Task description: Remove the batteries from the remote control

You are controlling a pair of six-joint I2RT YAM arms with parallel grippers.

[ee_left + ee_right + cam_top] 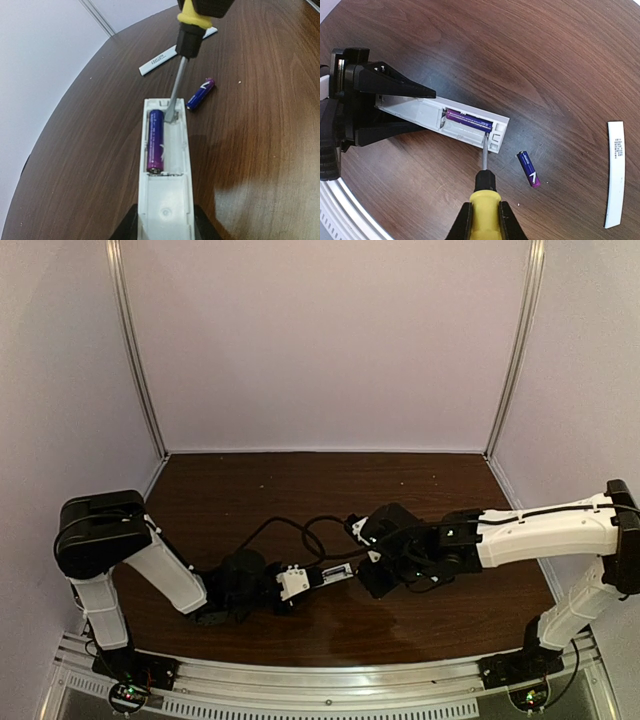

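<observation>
The white remote control (165,170) lies with its battery bay open, and my left gripper (164,225) is shut on its near end; it also shows in the right wrist view (445,120) and the top view (318,578). One purple-blue battery (155,141) still sits in the bay (468,120). The other battery (201,94) lies loose on the table beside the remote (528,169). My right gripper (485,220) is shut on the yellow-handled screwdriver (485,200), whose tip (171,119) rests in the bay at the seated battery's far end.
The flat white cover strip (172,54) lies on the dark wooden table beyond the remote, also in the right wrist view (615,172). A black cable (300,530) loops above the table between the arms. Pale walls enclose the table.
</observation>
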